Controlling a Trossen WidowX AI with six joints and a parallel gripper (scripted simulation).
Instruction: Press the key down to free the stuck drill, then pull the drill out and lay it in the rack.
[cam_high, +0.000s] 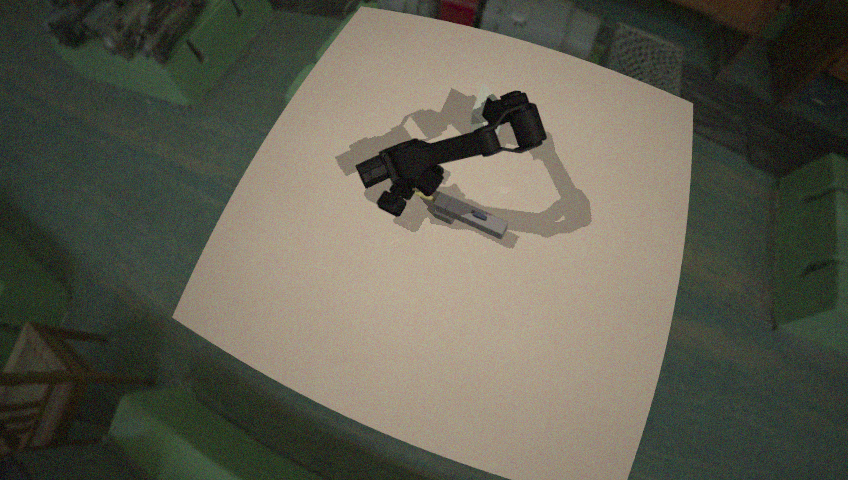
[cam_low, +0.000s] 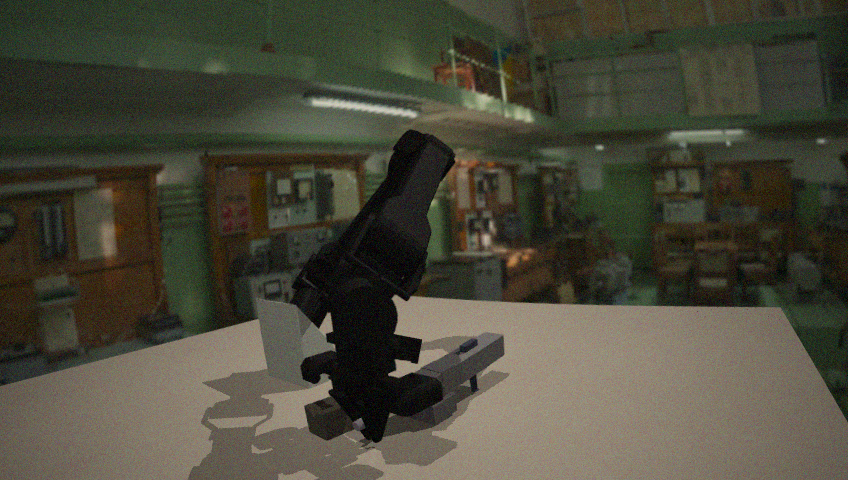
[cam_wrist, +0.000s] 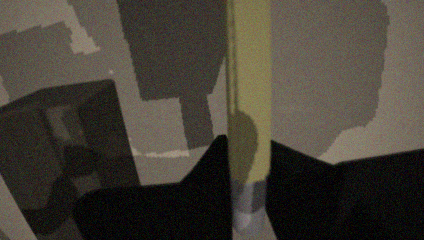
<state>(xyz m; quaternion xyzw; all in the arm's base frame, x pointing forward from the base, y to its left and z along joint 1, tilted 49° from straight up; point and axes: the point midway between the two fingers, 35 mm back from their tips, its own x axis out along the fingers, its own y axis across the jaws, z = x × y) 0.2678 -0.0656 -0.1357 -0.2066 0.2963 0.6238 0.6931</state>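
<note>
My gripper points down, shut on the drill, low over the table. The drill is yellow with a grey end at the fingers; its far end runs out of the top of the wrist view. The long grey housing lies just beyond it. Whether the drill's far end is still inside the housing is hidden. The blue key sticks out on top of the housing. A dark notched block, seemingly the rack, stands left of the fingers.
A pale upright panel stands behind and left of the gripper in the exterior view, near the arm's base. The thin dark piece under the housing is the lower part of the key. The arm's shadows fall across the tan table.
</note>
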